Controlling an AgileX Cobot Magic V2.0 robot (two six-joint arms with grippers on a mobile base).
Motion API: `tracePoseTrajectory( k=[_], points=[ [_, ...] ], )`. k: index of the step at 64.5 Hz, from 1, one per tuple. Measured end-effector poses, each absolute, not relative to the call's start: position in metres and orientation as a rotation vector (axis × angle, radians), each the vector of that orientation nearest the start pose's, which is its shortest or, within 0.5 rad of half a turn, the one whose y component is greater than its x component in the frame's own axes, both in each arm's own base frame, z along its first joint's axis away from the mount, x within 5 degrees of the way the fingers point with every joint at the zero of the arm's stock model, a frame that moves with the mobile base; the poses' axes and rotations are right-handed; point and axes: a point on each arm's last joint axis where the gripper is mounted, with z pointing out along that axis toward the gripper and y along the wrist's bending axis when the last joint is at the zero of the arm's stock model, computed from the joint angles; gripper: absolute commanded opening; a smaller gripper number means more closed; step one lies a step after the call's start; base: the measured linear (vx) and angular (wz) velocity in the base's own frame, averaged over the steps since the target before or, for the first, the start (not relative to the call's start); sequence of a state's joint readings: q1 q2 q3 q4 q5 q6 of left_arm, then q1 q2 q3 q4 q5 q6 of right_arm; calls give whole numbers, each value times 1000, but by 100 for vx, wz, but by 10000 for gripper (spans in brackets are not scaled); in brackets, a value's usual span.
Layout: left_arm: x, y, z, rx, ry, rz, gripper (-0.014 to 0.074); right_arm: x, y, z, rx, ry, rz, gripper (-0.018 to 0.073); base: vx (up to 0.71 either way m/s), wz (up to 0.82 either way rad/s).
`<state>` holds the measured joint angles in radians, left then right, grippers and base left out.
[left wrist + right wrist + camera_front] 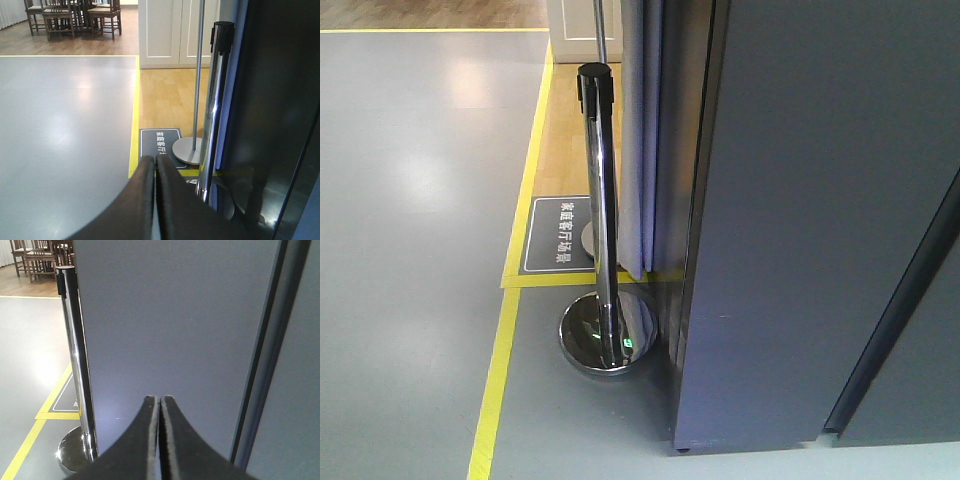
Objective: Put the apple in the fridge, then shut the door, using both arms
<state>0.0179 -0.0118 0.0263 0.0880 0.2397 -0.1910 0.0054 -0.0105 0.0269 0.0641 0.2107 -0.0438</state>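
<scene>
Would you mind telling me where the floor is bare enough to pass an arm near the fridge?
Free: the grey floor left of the yellow line. Crowded: the gap beside the fridge, filled by the chrome stanchion post and its base.

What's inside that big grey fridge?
Nothing inside shows: the fridge presents only closed dark grey panels, so shelves and any apple are hidden. Both pincers, left and right, are shut and empty.
</scene>
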Motion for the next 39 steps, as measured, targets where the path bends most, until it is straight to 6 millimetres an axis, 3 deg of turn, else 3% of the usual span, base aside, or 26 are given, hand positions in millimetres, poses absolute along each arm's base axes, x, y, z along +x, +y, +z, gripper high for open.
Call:
tracePoseTrajectory(
  k=[39],
  points=[
    [55,3,183,-122,1733,-46,-6,56,2,186,2,1710,30,-4,0,0]
  ],
)
